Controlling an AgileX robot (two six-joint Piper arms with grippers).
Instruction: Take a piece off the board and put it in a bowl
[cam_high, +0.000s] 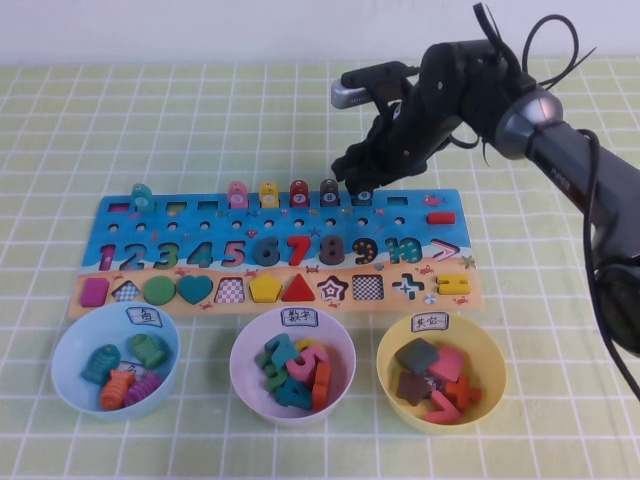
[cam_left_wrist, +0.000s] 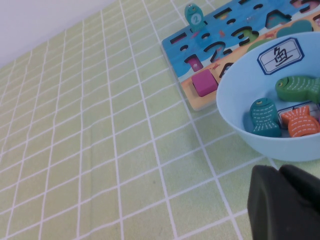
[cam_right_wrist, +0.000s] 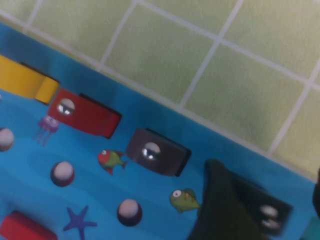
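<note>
Now right gripper at piece; left gripper parked.

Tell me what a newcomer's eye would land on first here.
The right gripper hangs low over the board, its jaws around the dark fish-shaped piece in the top row. Three filled bowls line the near edge, the light blue bowl leftmost. The left gripper sits parked beside that bowl.

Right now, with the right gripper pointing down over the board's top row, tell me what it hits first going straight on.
The right gripper would likely meet the piece, the dark fish on the board; depth is unclear. The left gripper sits near the bowl.
</note>
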